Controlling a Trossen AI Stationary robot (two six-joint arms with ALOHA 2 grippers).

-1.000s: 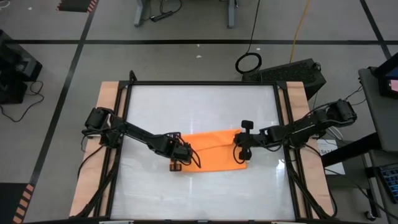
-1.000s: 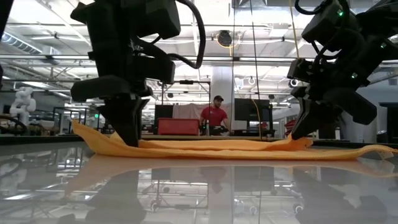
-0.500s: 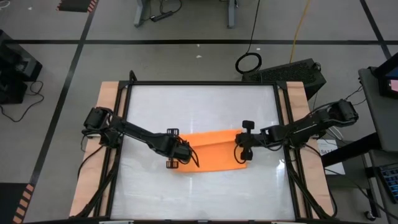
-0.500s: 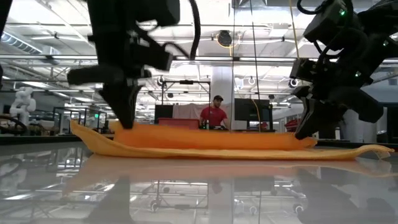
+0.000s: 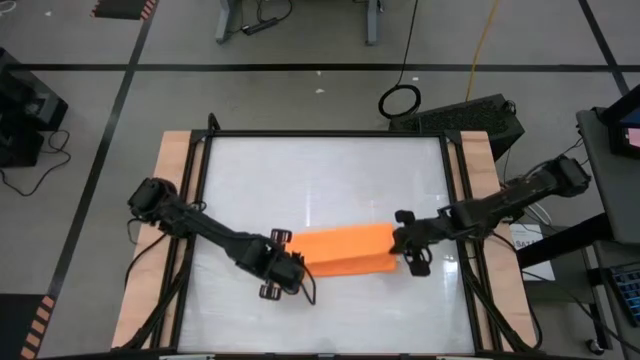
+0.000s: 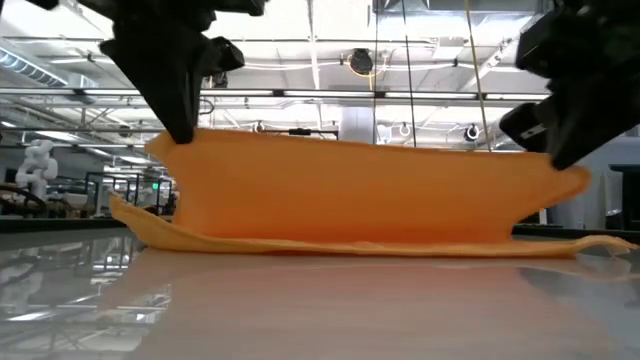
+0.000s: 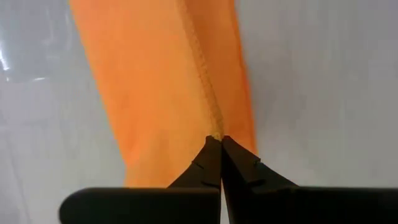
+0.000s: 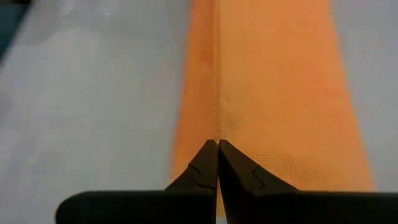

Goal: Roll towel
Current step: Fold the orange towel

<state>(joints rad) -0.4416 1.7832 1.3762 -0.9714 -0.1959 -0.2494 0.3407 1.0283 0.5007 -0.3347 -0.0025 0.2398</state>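
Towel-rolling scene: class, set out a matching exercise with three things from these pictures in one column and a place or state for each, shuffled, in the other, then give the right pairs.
Column one:
1. towel
2. left end effector
3. right end effector

Column two:
A. shut on the towel's edge at the end nearer the table's right side
B. orange, one long edge lifted, the rest lying on the table
C. shut on the towel's edge at the end nearer the table's left side

Pairs: 1-B, 2-C, 3-A
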